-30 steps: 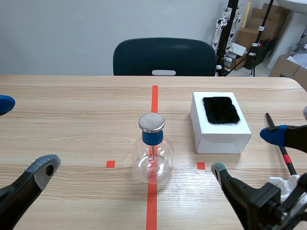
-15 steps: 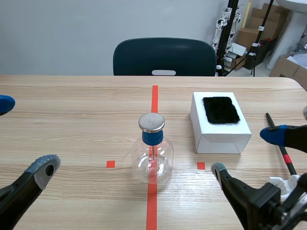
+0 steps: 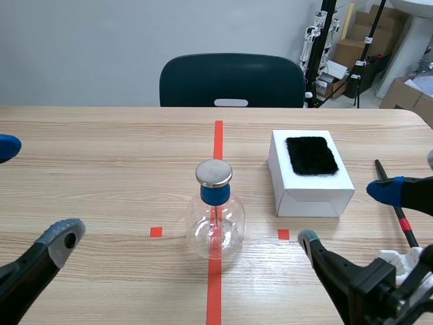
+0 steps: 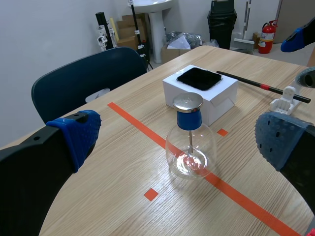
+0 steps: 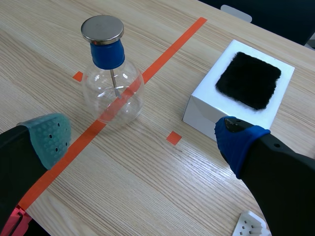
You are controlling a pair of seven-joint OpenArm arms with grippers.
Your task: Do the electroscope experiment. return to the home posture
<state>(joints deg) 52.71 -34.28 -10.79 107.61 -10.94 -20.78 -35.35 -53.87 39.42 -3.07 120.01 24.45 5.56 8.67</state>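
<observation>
Looks like the wrap-up, just parking at home posture. Nothing pinched anywhere: left gripper (image 3: 35, 191) spread wide and empty, low at the near left of the table (image 3: 101, 156). Same deal for the right gripper (image 3: 346, 214), spread wide, empty, low at the near right.

To finish it well: pull back slow and level, no sweeping across the middle, fingers kept clear of the flask (image 3: 215, 220). On the right, watch the rod (image 3: 406, 229) and its white stand (image 3: 394, 258), right beside that arm and probably easy to knock.

As for the flask: standing upright on the red centre line, between the 2 small red squares, near the box (image 3: 311, 193) with the black pad (image 3: 311, 156) on top, not touching it. Long axis vertical, metal cap (image 3: 214, 173) pointing straight up, thin stem (image 5: 114, 82) hanging down inside the bulb. Round glass, so likely to roll if tipped. Rod lying with its long axis running away from the robot, well apart from the flask.
</observation>
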